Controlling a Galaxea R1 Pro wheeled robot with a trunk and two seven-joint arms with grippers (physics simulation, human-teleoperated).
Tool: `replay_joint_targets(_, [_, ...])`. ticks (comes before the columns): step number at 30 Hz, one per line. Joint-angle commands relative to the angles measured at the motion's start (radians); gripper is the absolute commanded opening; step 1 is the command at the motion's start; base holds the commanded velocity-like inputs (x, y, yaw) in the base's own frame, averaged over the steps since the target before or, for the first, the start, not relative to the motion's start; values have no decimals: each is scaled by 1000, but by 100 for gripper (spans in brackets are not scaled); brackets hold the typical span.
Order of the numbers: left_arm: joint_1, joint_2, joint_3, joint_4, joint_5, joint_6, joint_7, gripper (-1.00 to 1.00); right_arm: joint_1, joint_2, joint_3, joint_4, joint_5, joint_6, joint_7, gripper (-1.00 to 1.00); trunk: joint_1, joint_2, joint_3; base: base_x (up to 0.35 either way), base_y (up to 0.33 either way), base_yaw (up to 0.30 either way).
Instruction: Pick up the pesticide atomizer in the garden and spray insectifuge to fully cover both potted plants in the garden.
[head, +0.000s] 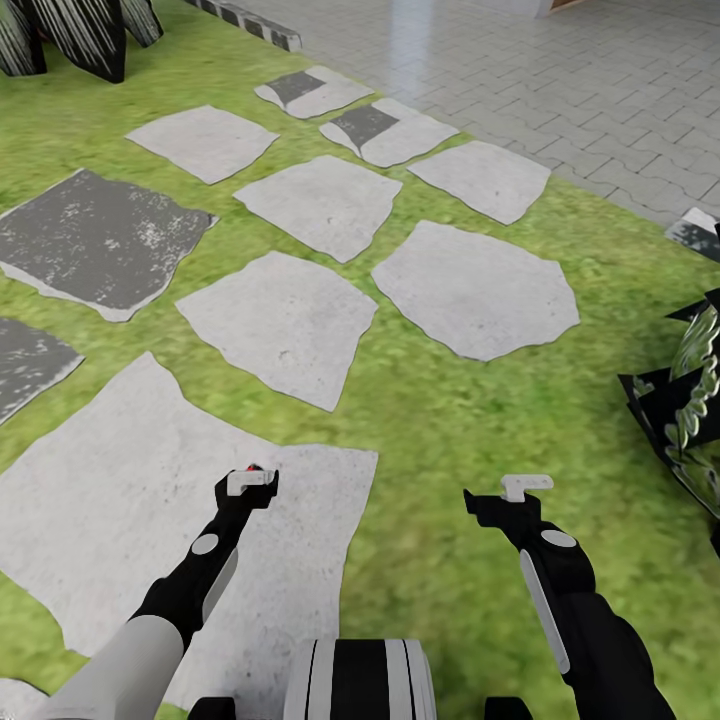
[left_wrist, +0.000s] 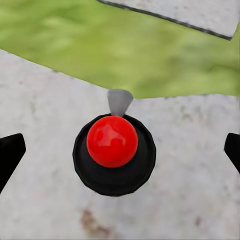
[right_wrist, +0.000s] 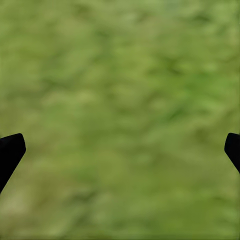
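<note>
1. Pesticide atomizer (left_wrist: 114, 150), probably this black top with red knob, upright on the near left stone slab (head: 120, 500), directly below left gripper (head: 250, 483).
2. Left gripper and right gripper (head: 525, 487) spread wide, empty.
3. Picking step; next, lowering straight and closing.

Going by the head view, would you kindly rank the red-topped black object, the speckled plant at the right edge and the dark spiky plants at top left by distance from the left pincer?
1. Red-topped black object: directly beneath the left pincer, on the stone slab.
2. Speckled plant: far right edge, across the grass.
3. Dark spiky plants: top left corner, farthest.
</note>
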Motion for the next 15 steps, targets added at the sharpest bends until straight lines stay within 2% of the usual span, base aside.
replay_joint_targets(1, [0, 0, 0, 1, 0, -3, 0, 100, 0, 0, 0, -1, 3, 5, 1, 100, 0, 0, -2, 0, 0, 49])
replay_joint_targets(15, [0, 0, 0, 1, 0, -3, 0, 100, 0, 0, 0, -1, 3, 5, 1, 100, 0, 0, -13, 0, 0, 10])
